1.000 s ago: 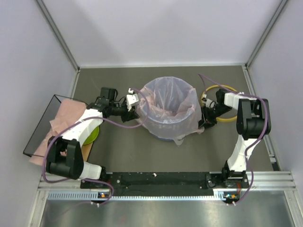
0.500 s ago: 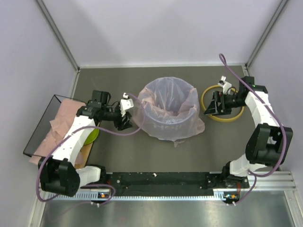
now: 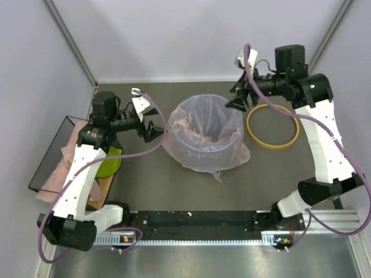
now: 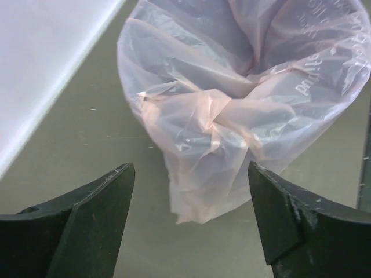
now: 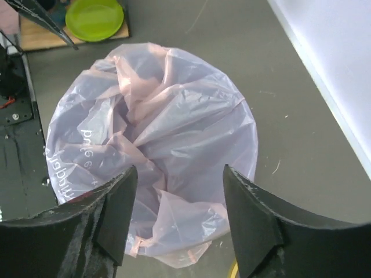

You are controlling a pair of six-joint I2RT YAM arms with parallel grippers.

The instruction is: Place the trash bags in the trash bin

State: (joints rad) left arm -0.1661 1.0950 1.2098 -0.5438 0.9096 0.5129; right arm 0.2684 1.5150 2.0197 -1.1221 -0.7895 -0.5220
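L hand open | R hand open | pink bag btw them, untouched

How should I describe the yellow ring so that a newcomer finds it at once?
On the dark table, find the pink trash bag standing round in the middle. Just right of it in the top view lies the yellow ring, flat on the table. Unlike the solid green bowl at the left, it is a thin open hoop.
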